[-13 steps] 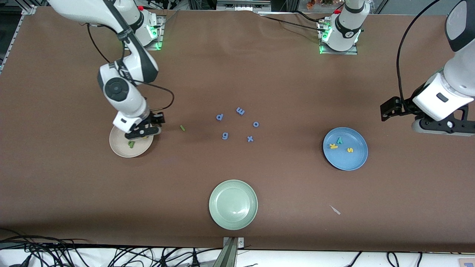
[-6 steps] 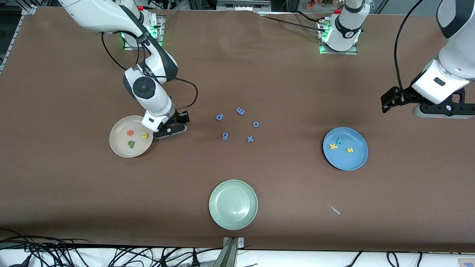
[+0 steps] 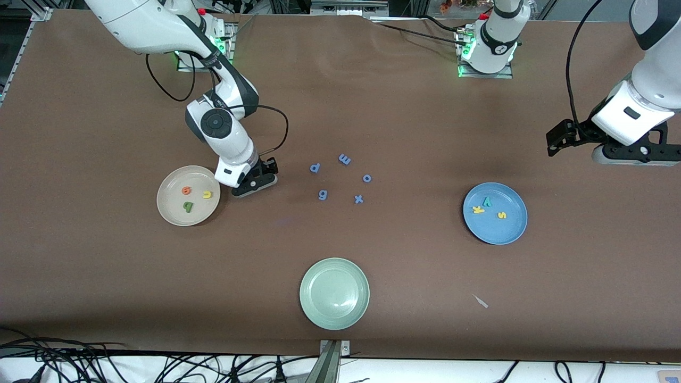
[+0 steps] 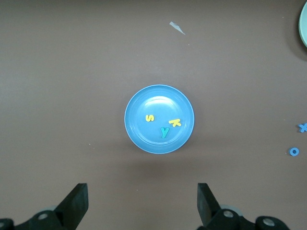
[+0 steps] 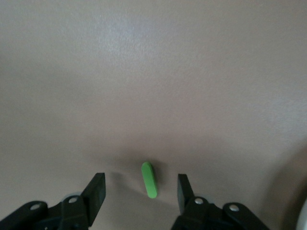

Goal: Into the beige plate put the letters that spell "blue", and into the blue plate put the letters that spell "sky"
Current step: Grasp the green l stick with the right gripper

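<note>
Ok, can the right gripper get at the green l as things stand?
Probably yes. The right gripper hangs low over the table with its open fingers on either side of the green l, which lies flat on bare cloth with nothing beside it.

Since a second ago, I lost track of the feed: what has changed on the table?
The right gripper left the beige plate, uncovering e and u, and now straddles the green l, fingers open. The left gripper shifted slightly. Plates and letters stayed put.

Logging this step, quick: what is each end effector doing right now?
Left end effector: open, empty, above the blue plate.
Right end effector: open, straddling the green l on the table, not gripping yet.
</note>
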Controlling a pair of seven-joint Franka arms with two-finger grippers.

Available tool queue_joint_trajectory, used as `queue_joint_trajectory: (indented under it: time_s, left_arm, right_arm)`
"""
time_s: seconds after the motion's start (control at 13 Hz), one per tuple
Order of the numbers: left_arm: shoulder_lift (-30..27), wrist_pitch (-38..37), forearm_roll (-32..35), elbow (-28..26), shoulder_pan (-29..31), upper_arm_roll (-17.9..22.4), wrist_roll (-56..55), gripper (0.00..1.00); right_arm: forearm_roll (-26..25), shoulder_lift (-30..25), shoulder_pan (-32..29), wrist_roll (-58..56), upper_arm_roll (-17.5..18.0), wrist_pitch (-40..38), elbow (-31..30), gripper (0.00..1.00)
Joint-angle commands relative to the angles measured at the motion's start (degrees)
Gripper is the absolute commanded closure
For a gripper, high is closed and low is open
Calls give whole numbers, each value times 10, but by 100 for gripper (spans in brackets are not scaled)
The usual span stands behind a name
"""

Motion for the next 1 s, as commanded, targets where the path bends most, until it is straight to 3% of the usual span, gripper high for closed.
queue_joint_trajectory:
  time_s: [0.0,0.23,0.38,0.54,0.85,0.92]
  left_arm:
    - [-5,-15,-12,10,-5,-1,7,0]
    - [-6,-17,-12,10,-4,-1,7,0]
    - [-6,-17,-12,10,-4,-3,7,0]
    - [-7,-17,-12,10,-4,-1,8,0]
    - [-7,-17,-12,10,-1,-1,14,0]
    - [-7,-18,-12,10,0,-1,15,0]
  right_arm:
    - [-8,1,-3,-4,1,13,-12,38]
    - [-8,3,-3,0,0,13,-16,53]
    - [-8,9,-3,0,0,18,-16,54]
    - [-8,11,-3,0,0,20,-16,61]
    - [-7,5,-4,-4,-7,13,-15,100]
    - [-6,-7,-4,-6,-17,12,-15,100]
